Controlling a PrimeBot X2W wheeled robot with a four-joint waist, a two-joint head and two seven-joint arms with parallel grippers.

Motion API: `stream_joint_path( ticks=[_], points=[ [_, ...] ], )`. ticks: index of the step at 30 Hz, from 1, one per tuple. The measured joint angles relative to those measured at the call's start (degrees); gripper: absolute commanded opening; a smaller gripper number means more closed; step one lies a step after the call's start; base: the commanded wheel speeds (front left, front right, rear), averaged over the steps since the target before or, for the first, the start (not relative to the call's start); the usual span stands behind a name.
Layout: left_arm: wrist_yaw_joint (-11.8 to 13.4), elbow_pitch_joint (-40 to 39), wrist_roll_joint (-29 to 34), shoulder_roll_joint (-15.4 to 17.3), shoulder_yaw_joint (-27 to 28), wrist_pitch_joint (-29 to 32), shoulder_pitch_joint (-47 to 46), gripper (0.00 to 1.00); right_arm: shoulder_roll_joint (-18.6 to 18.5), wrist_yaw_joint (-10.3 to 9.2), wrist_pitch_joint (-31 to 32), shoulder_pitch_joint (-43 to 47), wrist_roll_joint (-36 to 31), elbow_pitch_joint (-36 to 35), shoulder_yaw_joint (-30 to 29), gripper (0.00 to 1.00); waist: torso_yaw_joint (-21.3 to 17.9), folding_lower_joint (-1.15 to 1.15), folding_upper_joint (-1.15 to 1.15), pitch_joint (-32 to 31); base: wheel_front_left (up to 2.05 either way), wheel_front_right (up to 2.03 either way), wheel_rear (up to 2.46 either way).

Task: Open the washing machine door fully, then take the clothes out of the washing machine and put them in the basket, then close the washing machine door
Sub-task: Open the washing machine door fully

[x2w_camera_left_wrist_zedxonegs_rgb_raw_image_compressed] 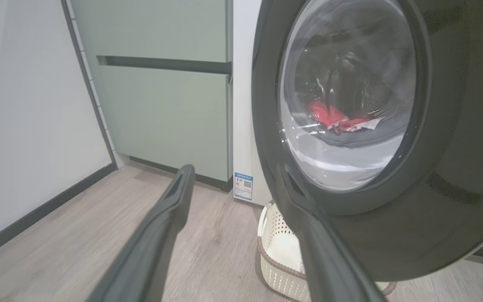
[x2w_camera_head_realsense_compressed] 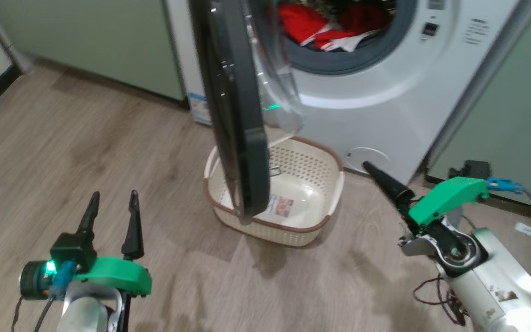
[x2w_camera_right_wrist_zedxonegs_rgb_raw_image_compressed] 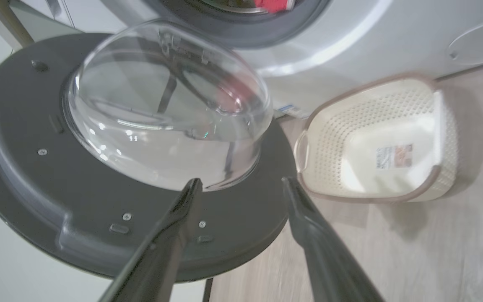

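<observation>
The washing machine door [x2w_camera_head_realsense_compressed: 231,106] stands swung out, edge-on in the head view, its black rim [x2w_camera_left_wrist_zedxonegs_rgb_raw_image_compressed: 350,205] and clear glass bowl [x2w_camera_right_wrist_zedxonegs_rgb_raw_image_compressed: 162,105] free of both grippers. Red clothes [x2w_camera_head_realsense_compressed: 321,25] lie in the drum of the white washing machine [x2w_camera_head_realsense_compressed: 385,106]. They also show through the glass as red clothes [x2w_camera_left_wrist_zedxonegs_rgb_raw_image_compressed: 333,119]. The cream basket [x2w_camera_head_realsense_compressed: 270,230] sits on the floor under the door, holding just its paper label. My left gripper [x2w_camera_head_realsense_compressed: 113,198] is open at the lower left, short of the door. My right gripper [x2w_camera_right_wrist_zedxonegs_rgb_raw_image_compressed: 241,181] is open beside the door's inner face, near the basket [x2w_camera_right_wrist_zedxonegs_rgb_raw_image_compressed: 371,197].
Pale green cabinets [x2w_camera_left_wrist_zedxonegs_rgb_raw_image_compressed: 162,105] stand left of the machine, and a white wall with dark skirting [x2w_camera_left_wrist_zedxonegs_rgb_raw_image_compressed: 36,216] lies further left. A round white hatch [x2w_camera_head_realsense_compressed: 367,159] is low on the machine's front. The black camera and cables [x2w_camera_head_realsense_compressed: 475,168] at the right are part of my right arm.
</observation>
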Motion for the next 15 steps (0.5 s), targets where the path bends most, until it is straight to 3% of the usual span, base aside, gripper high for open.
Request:
stream_joint_path(
  ticks=[8,12,15],
  points=[
    [-1.7,0.9,0.6,0.1,2.9,0.0,0.0,1.0,-4.6,0.0,-17.2,1.7,-6.0,-2.3,2.6,1.0,-5.6,0.0,0.0,-2.1,0.0,0.0,0.0],
    [-2.1,1.2,1.1,0.0,3.4,0.0,0.0,1.0,-7.5,0.0,-27.9,1.8,-12.4,-1.8,7.8,1.0,-7.7,0.0,0.0,-2.9,0.0,0.0,0.0],
    [-2.5,1.4,1.1,-0.1,4.4,0.0,0.1,1.0,-8.3,0.0,-31.3,1.8,-19.1,0.5,9.7,1.0,-9.4,0.0,0.0,-3.7,0.0,0.0,0.0]
  ],
)
